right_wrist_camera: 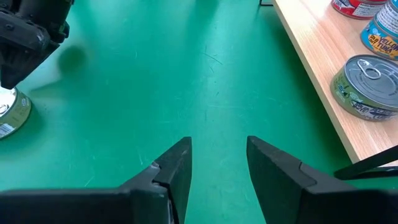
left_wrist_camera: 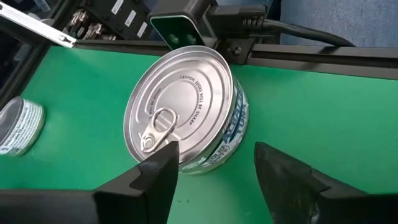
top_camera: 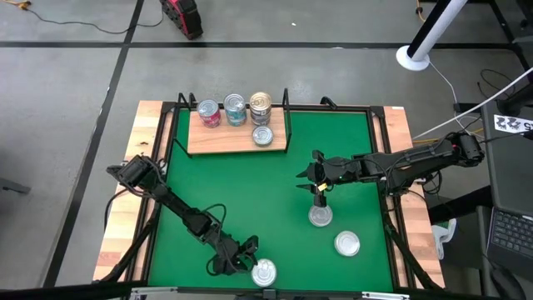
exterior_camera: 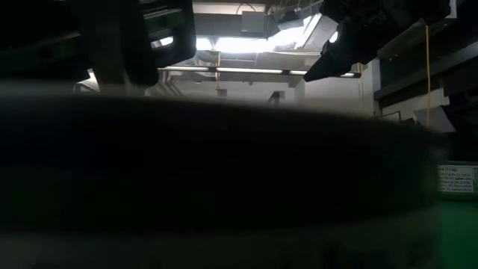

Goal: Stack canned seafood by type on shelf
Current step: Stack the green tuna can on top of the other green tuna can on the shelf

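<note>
The left gripper (top_camera: 247, 265) is sitting at the mat's near edge, about six o'clock on the green mat (top_camera: 250, 179); its fingers (left_wrist_camera: 155, 177) are standing apart, beside a blue-labelled tin (left_wrist_camera: 183, 112), not yet pressing it; that tin (top_camera: 264, 272) is lying upright on the mat, ring-pull lid facing up.

The right gripper (top_camera: 319, 185) is hovering near the mat's centre, toward three o'clock; its fingers (right_wrist_camera: 177, 165) are standing parted over bare mat, holding nothing; a tin (top_camera: 320, 216) is sitting just below it at about five o'clock, and another tin (top_camera: 347, 243) is lying farther toward the near right corner.

The shelf (top_camera: 237, 137) is lying at twelve o'clock on the mat; a red-labelled tin (top_camera: 208, 112), a blue-labelled stack (top_camera: 236, 109) and a gold-labelled stack (top_camera: 261, 106) are standing in a row along its far side; a single tin (top_camera: 262, 135) is resting in front of the gold one.

The low view is showing mostly a dark blur close to the lens.
</note>
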You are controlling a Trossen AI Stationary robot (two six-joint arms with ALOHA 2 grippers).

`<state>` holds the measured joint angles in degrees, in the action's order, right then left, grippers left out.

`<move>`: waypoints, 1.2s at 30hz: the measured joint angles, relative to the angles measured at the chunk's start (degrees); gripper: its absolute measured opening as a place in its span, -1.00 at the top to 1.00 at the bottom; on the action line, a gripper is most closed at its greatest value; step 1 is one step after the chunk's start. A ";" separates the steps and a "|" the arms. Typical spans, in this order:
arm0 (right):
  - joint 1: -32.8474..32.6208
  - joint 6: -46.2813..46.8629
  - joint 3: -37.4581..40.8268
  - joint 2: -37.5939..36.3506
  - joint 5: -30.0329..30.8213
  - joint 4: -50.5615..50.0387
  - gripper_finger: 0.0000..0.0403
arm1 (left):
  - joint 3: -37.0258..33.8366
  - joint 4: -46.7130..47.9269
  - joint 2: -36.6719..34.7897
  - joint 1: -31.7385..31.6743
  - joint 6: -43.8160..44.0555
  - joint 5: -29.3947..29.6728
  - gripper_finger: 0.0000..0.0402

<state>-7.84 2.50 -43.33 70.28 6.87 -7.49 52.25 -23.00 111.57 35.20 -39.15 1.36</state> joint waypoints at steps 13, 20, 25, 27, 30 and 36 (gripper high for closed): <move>0.00 0.00 0.00 0.00 0.00 0.04 0.25 | 0.12 -1.77 1.33 -1.32 1.39 -0.20 0.12; 0.00 0.00 0.00 0.00 0.00 -0.03 0.25 | 0.11 -2.98 1.49 -3.73 3.95 4.16 0.28; -0.01 0.01 0.00 0.00 -0.01 -0.02 0.25 | 0.11 -3.04 1.49 -5.53 7.80 5.15 0.41; 0.00 0.01 0.00 0.00 0.00 -0.02 0.25 | 0.11 -3.18 1.49 -6.46 9.46 5.41 0.47; -0.01 0.01 0.00 0.00 0.00 -0.02 0.25 | 0.11 -3.24 1.46 -7.80 12.06 5.58 0.55; -0.02 0.04 0.00 0.00 0.00 -0.02 0.25 | 0.11 -3.24 1.44 -10.95 15.66 5.56 0.65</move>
<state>-7.86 2.54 -43.33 70.28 6.87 -7.51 52.36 -26.24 113.01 24.25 -23.49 6.91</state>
